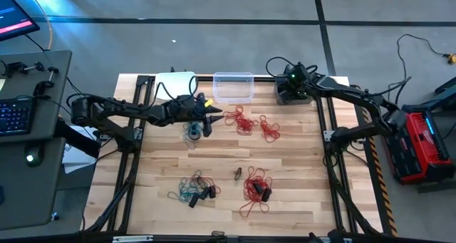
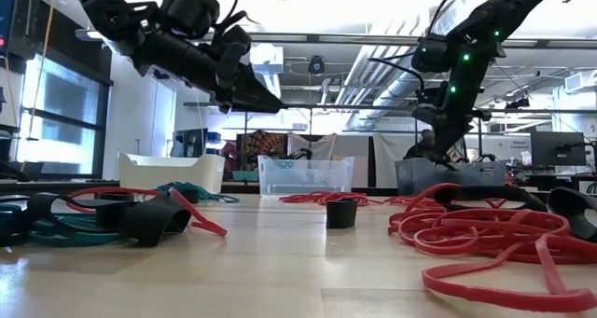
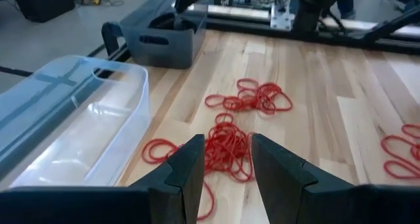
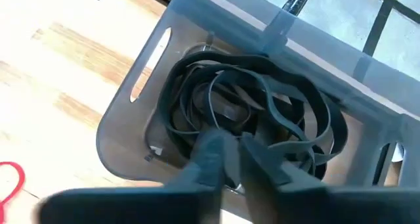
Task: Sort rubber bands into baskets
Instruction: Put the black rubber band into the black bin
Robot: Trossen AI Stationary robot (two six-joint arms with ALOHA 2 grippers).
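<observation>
Status: both my claws sit at the far end of the table.

Nearest me, a teal and black bunch (image 1: 192, 189) lies left, a red bunch (image 1: 255, 188) right. Farther on, my left gripper (image 1: 211, 117) hangs parted and empty above the far red bands (image 3: 226, 148). At the far edge stand the white basket (image 1: 174, 83), clear basket (image 1: 233, 86) and dark grey basket (image 4: 125, 119), where my right gripper (image 4: 230, 159) hangs over black bands (image 4: 249, 106), fingers narrowly parted.
</observation>
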